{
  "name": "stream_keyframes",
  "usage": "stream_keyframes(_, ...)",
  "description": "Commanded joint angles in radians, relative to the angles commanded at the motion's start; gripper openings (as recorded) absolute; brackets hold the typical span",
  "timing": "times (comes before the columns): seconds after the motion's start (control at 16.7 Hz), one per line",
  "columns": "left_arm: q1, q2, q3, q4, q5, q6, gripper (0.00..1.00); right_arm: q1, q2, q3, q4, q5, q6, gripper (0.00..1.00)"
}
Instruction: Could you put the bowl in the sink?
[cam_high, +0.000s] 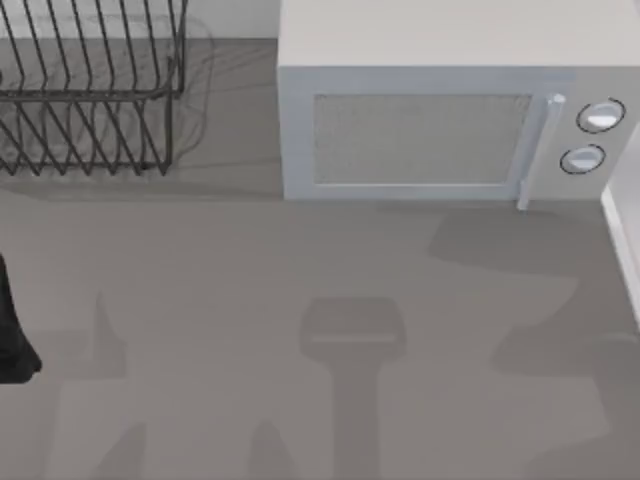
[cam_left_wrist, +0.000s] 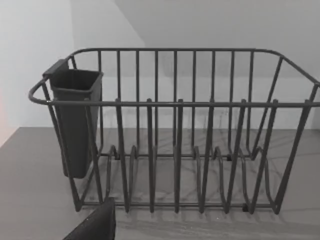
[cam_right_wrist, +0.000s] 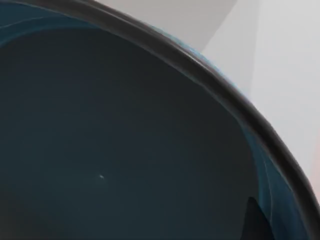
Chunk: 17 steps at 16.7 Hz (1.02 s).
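bowl (cam_right_wrist: 125, 150): teal inside and dark rim right up against the right wrist camera, its place on the tabletop (cam_high: 300, 280) not clear | right fingers: cannot tell | left arm (cam_high: 12, 330): at the tabletop's left edge, fingers cannot tell | rack (cam_high: 90, 90) back left, holding a dark cup (cam_left_wrist: 75, 120) | microwave (cam_high: 450, 120) back right

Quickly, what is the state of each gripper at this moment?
Left gripper: facing the dish rack; open or shut cannot be told.
Right gripper: close over the bowl; a grasp cannot be told.
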<state>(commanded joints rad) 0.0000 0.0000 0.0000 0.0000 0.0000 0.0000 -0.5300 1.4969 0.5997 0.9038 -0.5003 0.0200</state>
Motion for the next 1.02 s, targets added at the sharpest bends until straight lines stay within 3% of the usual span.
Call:
stream_keyframes(0.3, 0.000, 0.000, 0.000, 0.000, 0.000, 0.000, 1.00, -0.003, 0.111, -0.012, 0.115, -0.002, 0.000, 0.00)
stream_keyframes(0.78, 0.000, 0.000, 0.000, 0.000, 0.000, 0.000, 1.00, -0.003, 0.585, -0.084, 0.685, 0.003, -0.006, 0.00)
stream_keyframes(1.02, 0.000, 0.000, 0.000, 0.000, 0.000, 0.000, 1.00, 0.002, 0.712, -0.109, 0.822, 0.008, -0.005, 0.00)
